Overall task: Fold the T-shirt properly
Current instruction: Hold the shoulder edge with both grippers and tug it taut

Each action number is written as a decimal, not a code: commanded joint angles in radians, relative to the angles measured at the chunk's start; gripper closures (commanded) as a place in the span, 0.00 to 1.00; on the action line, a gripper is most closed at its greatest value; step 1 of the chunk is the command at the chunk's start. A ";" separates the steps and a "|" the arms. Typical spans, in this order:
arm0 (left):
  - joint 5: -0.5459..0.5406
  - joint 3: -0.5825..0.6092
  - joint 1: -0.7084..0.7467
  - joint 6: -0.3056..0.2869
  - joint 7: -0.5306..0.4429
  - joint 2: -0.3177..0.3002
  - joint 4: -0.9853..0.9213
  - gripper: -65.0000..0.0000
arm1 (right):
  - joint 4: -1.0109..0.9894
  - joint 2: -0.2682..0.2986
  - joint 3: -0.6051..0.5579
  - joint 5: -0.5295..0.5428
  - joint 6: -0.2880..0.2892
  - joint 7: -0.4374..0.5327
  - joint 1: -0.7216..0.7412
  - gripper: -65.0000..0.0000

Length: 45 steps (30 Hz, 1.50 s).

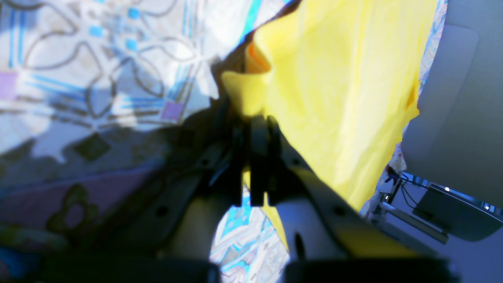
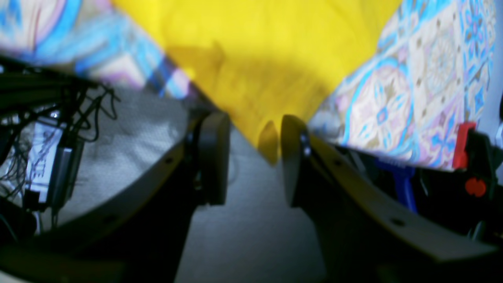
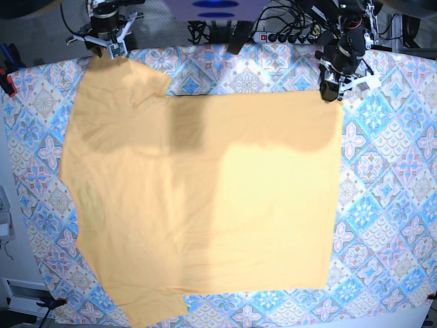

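The pale orange-yellow T-shirt [image 3: 205, 198] lies spread flat on the tile-patterned tablecloth [image 3: 389, 171], collar side toward the left. My left gripper [image 3: 330, 94] is at the shirt's far right corner. In the left wrist view it [image 1: 255, 122] is shut on a fold of the yellow fabric [image 1: 338, 90]. My right gripper [image 3: 106, 53] is at the far left sleeve. In the right wrist view it [image 2: 253, 157] is open, and a tip of the fabric [image 2: 269, 143] hangs between the jaws, close to the right finger [image 2: 292, 157].
Cables and a power strip [image 3: 287, 34] run along the table's far edge. A red clamp [image 2: 465, 145] sits on the table edge beside my right gripper. A pale arm housing [image 1: 456, 118] is close on the right of my left gripper.
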 commanded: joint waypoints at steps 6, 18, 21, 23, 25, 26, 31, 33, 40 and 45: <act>0.006 -0.002 0.004 0.004 -0.001 -0.007 0.008 1.00 | -0.017 0.007 0.006 -0.009 -0.011 0.007 0.000 0.67; 0.005 -0.002 0.004 0.004 -0.001 -0.007 0.008 1.00 | -0.020 0.025 0.006 -0.009 -0.011 0.011 -0.001 0.94; 0.005 -0.002 0.006 0.004 -0.001 -0.007 0.008 1.00 | -0.014 0.025 0.008 -0.008 -0.011 0.014 -0.004 1.00; 0.005 -0.002 0.010 0.004 -0.001 -0.007 0.008 1.00 | -0.008 0.025 0.008 -0.008 -0.011 0.014 -0.006 1.00; 0.005 -0.002 0.012 0.004 -0.001 -0.007 0.008 1.00 | 0.000 0.025 0.008 -0.008 -0.011 0.014 -0.018 1.00; 0.005 -0.002 0.013 0.004 -0.001 -0.007 0.008 1.00 | 0.008 0.025 0.008 -0.008 -0.011 0.017 -0.033 1.00; 0.005 -0.001 0.042 0.004 0.001 -0.025 0.008 1.00 | 0.040 0.025 0.008 -0.009 -0.011 0.017 -0.075 1.00; 0.008 -0.002 0.062 0.004 0.001 -0.028 0.008 1.00 | 0.040 0.027 0.008 -0.009 -0.011 0.017 -0.089 1.00; 0.008 -0.002 0.108 0.004 0.001 -0.048 0.008 1.00 | 0.040 0.054 0.015 -0.009 -0.011 0.073 -0.124 1.00; 0.008 -0.002 0.102 0.004 0.001 -0.048 0.008 1.00 | 0.040 0.054 0.020 -0.009 -0.011 0.120 -0.119 0.96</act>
